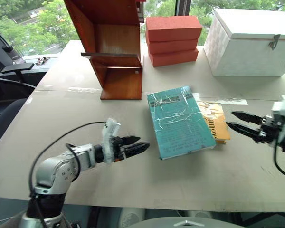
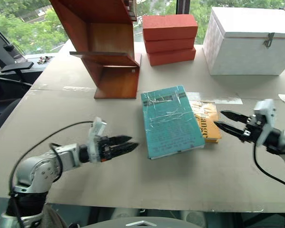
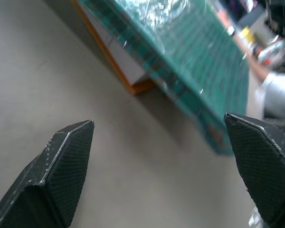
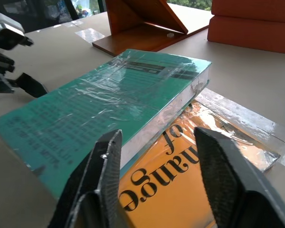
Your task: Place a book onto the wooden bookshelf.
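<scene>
**A:** Windows with green trees run behind the table (image 1: 133, 180), a pale cardboard-looking top. Anyone make out what's cut off at the back?

**B:** Yep, the wooden bookshelf (image 1: 115, 47) near the far left edge loses its top past the frame, so you get just the slanted side panels, one thin shelf board and the base. Stacked red-orange bricks (image 1: 173, 40) sit beside it, and a white box (image 1: 249, 42) with a latch fills the far right corner.

**A:** And the book (image 1: 179, 122)?

**B:** Flat mid-table, teal, in crinkly clear wrap. The glare kills the small dark print, I can't read it. It lies partly over a yellow-orange book (image 1: 216, 121), touching it and hiding most of its cover. The wrist view shows "of" plus letters like "ange", the rest is buried.

**A:** Grippers?

**B:** The left gripper (image 1: 135, 146) has its fingers spread wide with nothing between them, pointing at the book's near left side, apart from it. The right gripper (image 1: 241, 121) is parted and empty too, just beside the yellow-orange book's right edge.
</scene>
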Motion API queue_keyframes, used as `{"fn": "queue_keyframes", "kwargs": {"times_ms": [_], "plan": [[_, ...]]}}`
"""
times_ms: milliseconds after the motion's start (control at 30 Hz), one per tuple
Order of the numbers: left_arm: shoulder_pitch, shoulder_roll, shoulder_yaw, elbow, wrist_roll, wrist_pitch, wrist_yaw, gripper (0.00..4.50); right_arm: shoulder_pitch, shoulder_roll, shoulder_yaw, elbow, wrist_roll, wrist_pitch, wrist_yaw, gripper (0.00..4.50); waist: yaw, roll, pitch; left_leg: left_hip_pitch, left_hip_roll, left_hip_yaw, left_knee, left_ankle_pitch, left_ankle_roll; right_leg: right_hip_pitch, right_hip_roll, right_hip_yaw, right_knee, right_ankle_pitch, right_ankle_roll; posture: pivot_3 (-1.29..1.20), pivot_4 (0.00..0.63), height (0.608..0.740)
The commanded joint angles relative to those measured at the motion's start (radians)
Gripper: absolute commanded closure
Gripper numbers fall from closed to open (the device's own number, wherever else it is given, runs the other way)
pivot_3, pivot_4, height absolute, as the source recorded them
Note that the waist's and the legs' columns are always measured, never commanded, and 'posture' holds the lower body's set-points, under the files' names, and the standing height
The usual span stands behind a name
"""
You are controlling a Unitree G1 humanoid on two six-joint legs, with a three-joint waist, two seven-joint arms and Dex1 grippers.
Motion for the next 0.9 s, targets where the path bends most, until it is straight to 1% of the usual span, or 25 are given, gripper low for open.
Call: {"fn": "queue_keyframes", "kwargs": {"times_ms": [33, 67, 133, 200, 333, 433, 533, 667, 800, 867, 900], "plan": [[-0.044, -0.075, 0.056, 0.052, -0.153, 0.138, 0.139, 0.0, 0.099, -0.02, -0.127, -0.116, 0.093, 0.049, -0.001, 0.33, -0.002, -0.002, 0.0, 0.001, 0.0, 0.0, 0.0, 0.0, 0.0, 0.001, 0.0, 0.0, 0.0, -0.002, -0.001, 0.0, 0.15, 0.74], [-0.065, -0.123, 0.068, 0.092, -0.206, 0.169, 0.189, 0.0, 0.145, -0.021, -0.166, -0.15, 0.119, 0.066, -0.001, 0.03, -0.006, -0.002, 0.0, 0.001, 0.0, 0.0, 0.001, 0.0, 0.0, 0.001, 0.001, 0.001, 0.0, -0.003, -0.002, 0.0, 0.15, 0.74], [-0.099, -0.194, 0.09, 0.161, -0.302, 0.221, 0.26, 0.0, 0.217, -0.023, -0.215, -0.207, 0.155, 0.093, -0.007, 0.03, -0.005, -0.001, -0.001, 0.003, -0.001, 0.0, 0.001, 0.0, 0.0, 0.002, 0.0, 0.002, 0.001, -0.003, -0.002, 0.0, 0.15, 0.74], [-0.122, -0.218, 0.098, 0.209, -0.347, 0.266, 0.3, 0.0, 0.26, -0.022, -0.237, -0.248, 0.177, 0.109, -0.023, 0.03, -0.01, -0.003, -0.001, 0.003, -0.001, -0.001, 0.003, 0.0, 0.0, 0.002, 0.001, 0.003, 0.001, -0.002, -0.002, 0.0, 0.15, 0.74], [-0.192, -0.232, 0.067, 0.369, -0.336, 0.36, 0.335, 0.0, 0.332, -0.011, -0.278, -0.337, 0.252, 0.153, -0.071, 0.03, -0.008, -0.003, -0.002, 0.005, -0.003, -0.004, 0.003, 0.0, 0.0, 0.002, 0.002, 0.004, 0.001, -0.002, -0.003, 0.0, 0.15, 0.74], [-0.229, -0.231, 0.063, 0.447, -0.304, 0.382, 0.329, 0.0, 0.359, 0.001, -0.298, -0.372, 0.282, 0.152, -0.104, 0.03, -0.005, -0.003, -0.003, 0.004, -0.004, -0.005, 0.003, 0.0, 0.0, 0.002, 0.002, 0.004, 0.001, -0.002, -0.003, 0.0, 0.15, 0.74], [-0.271, -0.239, 0.089, 0.51, -0.301, 0.387, 0.328, 0.8, 0.39, 0.013, -0.323, -0.397, 0.304, 0.148, -0.13, 0.0, 0.002, -0.003, -0.004, 0.004, -0.005, -0.005, 0.003, 0.0, 0.0, 0.002, 0.001, 0.004, 0.0, -0.002, -0.003, 0.0, 0.15, 0.74], [-0.289, -0.241, 0.078, 0.516, -0.287, 0.404, 0.307, 2.58, 0.438, 0.026, -0.348, -0.427, 0.322, 0.138, -0.147, 0.0, 0.004, -0.001, -0.005, 0.003, -0.005, -0.005, 0.003, 0.0, 0.0, 0.002, 0.001, 0.004, 0.0, -0.002, -0.004, 0.0, 0.15, 0.74], [-0.301, -0.246, 0.098, 0.489, -0.306, 0.403, 0.287, 4.43, 0.461, 0.032, -0.365, -0.438, 0.343, 0.13, -0.164, 0.0, 0.006, -0.001, -0.006, 0.004, -0.005, -0.006, 0.003, 0.0, 0.0, 0.002, 0.001, 0.004, 0.0, -0.002, -0.004, 0.0, 0.15, 0.74], [-0.318, -0.252, 0.131, 0.448, -0.346, 0.386, 0.283, 4.48, 0.446, 0.031, -0.375, -0.43, 0.373, 0.128, -0.183, 0.0, 0.005, -0.001, -0.006, 0.003, -0.006, -0.006, 0.003, 0.0, 0.0, 0.002, 0.001, 0.005, 0.0, -0.002, -0.004, 0.0, 0.15, 0.74], [-0.333, -0.248, 0.138, 0.399, -0.359, 0.366, 0.27, 4.48, 0.433, 0.027, -0.377, -0.422, 0.387, 0.128, -0.19, 0.0, 0.005, -0.002, -0.005, 0.003, -0.006, -0.006, 0.003, 0.0, 0.0, 0.002, 0.0, 0.005, 0.0, -0.002, -0.004, 0.0, 0.15, 0.74]]}}
